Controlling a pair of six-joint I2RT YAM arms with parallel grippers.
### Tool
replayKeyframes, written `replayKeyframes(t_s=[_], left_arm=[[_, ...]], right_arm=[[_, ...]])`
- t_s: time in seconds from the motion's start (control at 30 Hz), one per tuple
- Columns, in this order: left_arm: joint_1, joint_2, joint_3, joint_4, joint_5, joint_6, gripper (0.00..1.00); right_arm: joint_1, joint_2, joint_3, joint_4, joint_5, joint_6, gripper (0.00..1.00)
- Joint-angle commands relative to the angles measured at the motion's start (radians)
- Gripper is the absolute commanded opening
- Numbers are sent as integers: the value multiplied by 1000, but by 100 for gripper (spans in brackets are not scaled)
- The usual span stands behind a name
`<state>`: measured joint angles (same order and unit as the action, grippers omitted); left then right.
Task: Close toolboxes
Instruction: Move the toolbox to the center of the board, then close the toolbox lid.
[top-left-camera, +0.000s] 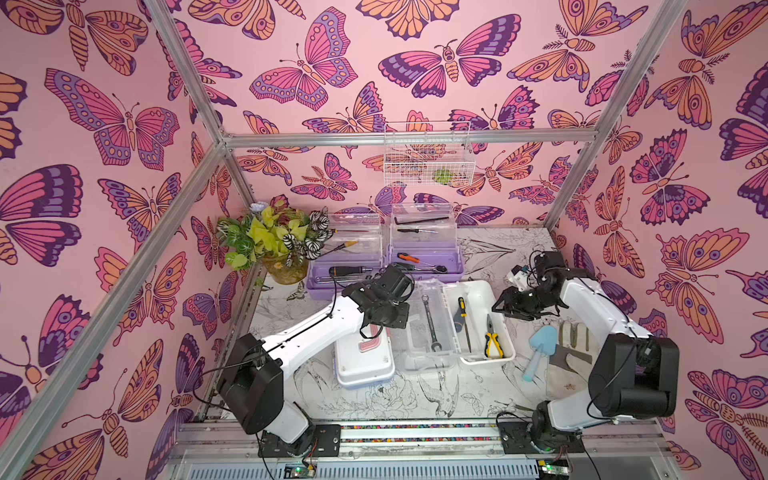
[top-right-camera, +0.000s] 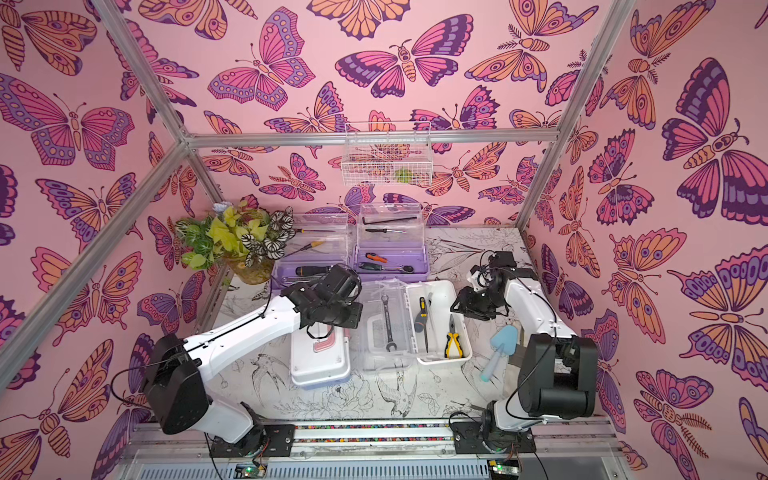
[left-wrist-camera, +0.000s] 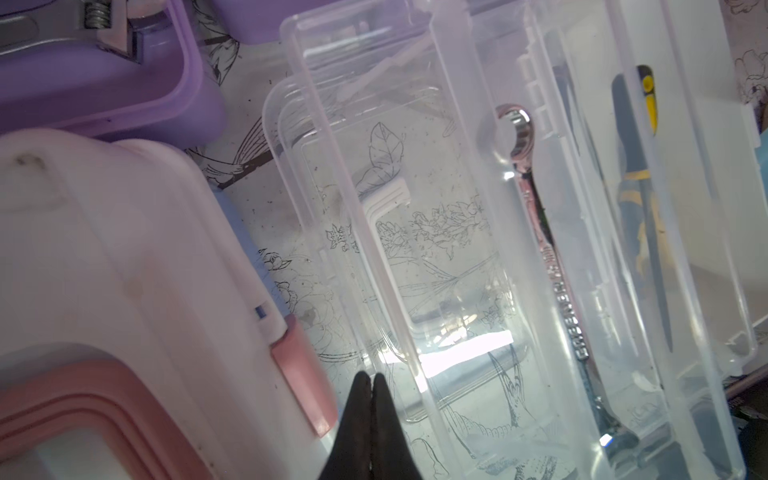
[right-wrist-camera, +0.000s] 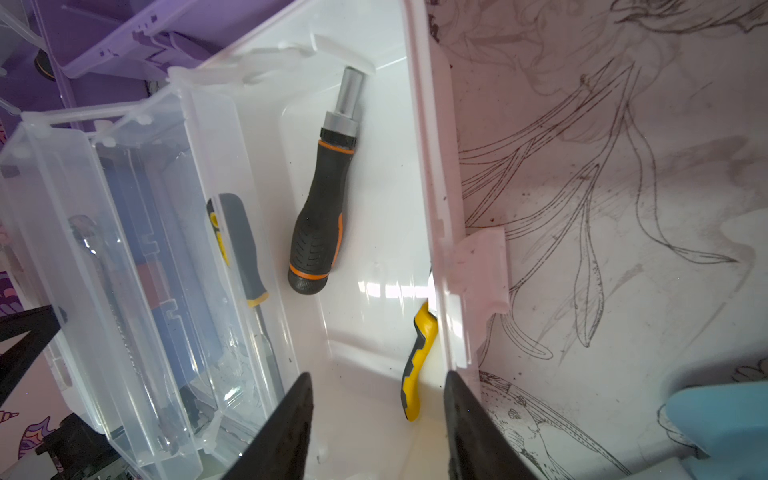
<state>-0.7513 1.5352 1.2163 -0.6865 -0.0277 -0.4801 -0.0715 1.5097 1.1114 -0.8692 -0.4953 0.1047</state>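
Note:
Two lilac toolboxes stand at the back, clear lids upright and open. In the middle, the white toolbox is open; its clear lid lies flat to its left, with a spanner on it. At the front left, the light-blue toolbox has its white lid down and pink handle folded. My left gripper is shut on nothing, well above the table, between that box's pink latch and the clear lid. My right gripper is open over the white toolbox's outer rim, by its latch tab.
A potted plant stands at the back left and a wire basket hangs on the back wall. A blue trowel and a grey glove lie right of the white toolbox. A screwdriver and yellow pliers lie inside it.

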Motion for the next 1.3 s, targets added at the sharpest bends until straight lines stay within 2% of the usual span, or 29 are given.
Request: replayKeyframes(t_s=[0.0, 0.13, 0.33, 0.57, 0.63, 0.7, 0.77, 0.8, 1.0, 1.27], left_arm=[[12, 15, -2, -101, -17, 34, 0], [45, 69, 35, -216, -9, 99, 0], [94, 110, 58, -354, -56, 191, 0], [178, 53, 55, -394, -89, 242, 0], [179, 33, 71, -369, -48, 218, 11], [175, 13, 64, -300, 66, 192, 22], [170, -8, 31, -220, 161, 156, 39], [168, -23, 7, -174, 198, 136, 44], [175, -54, -125, 47, 336, 44, 53], [163, 85, -102, 98, 346, 25, 54]], right_arm=[[-1, -13, -4, 10, -2, -2, 52], [-1, -7, -15, 21, 7, -4, 52], [-2, -9, -27, 40, 11, 21, 52], [-1, -20, -44, 70, 7, 55, 52], [-2, -20, -47, 76, 6, 63, 53], [-2, -20, -49, 79, 1, 62, 53], [-2, -23, -51, 78, -9, 57, 54], [-5, -26, -54, 80, -14, 56, 54], [-14, -30, -58, 87, -20, 59, 54], [-14, -28, -58, 87, -16, 51, 53]])
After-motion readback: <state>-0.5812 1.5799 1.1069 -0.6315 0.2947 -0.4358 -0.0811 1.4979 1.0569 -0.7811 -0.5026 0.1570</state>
